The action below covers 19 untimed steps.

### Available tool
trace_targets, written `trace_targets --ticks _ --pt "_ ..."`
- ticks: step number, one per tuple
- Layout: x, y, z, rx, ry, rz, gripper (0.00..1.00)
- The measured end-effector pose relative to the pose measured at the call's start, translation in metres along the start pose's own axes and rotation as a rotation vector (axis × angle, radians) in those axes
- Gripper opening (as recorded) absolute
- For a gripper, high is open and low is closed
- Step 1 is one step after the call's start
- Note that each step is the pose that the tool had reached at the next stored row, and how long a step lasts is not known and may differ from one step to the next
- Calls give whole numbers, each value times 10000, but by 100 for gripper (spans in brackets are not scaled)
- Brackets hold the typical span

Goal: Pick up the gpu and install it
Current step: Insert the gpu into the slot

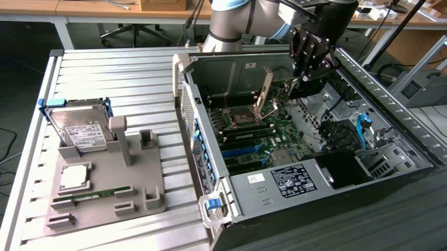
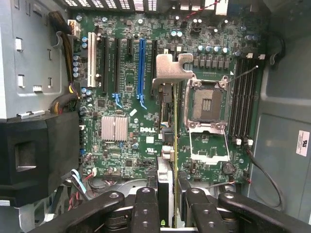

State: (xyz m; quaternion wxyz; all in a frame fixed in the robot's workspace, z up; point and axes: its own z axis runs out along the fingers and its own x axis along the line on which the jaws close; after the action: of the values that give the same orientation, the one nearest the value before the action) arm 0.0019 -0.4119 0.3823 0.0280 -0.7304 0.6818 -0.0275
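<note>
Slatted metal table (image 1: 104,68) carries 2 things directly: a grey holder tray (image 1: 133,180) on the exterior view's left and an open PC case (image 1: 231,68) on the right, lying on its side. Both sit flat, near each other but not touching.

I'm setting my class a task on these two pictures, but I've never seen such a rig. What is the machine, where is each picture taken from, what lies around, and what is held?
The machine is a robot arm with a gripper. The exterior view comes from a camera off the arm; the wrist view from a camera on the wrist, looking past the fingers into an open computer case at its motherboard. The fingers are shut on the gpu, a thin dark card with a silvery bracket, held over the motherboard. On the exterior view's left, a grey tray holds a hard drive and a green memory stick.
</note>
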Motion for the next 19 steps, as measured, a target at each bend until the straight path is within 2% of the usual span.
trace_targets --ticks 5,6,7,8,9,10,13,14,19 --pt "0 0 0 -3 -4 -40 27" --pt "1 0 4 -102 -14 -42 27" --pt "2 1 9 -242 -22 -37 27" --pt "2 1 10 -311 -24 -36 27" --pt "1 1 11 -335 -25 -35 27" --pt "1 1 16 -386 -32 -36 27" --pt "1 2 30 -657 -50 -35 27" --pt "2 3 30 -699 -50 -35 27" --pt "2 3 32 -698 -53 -34 27"
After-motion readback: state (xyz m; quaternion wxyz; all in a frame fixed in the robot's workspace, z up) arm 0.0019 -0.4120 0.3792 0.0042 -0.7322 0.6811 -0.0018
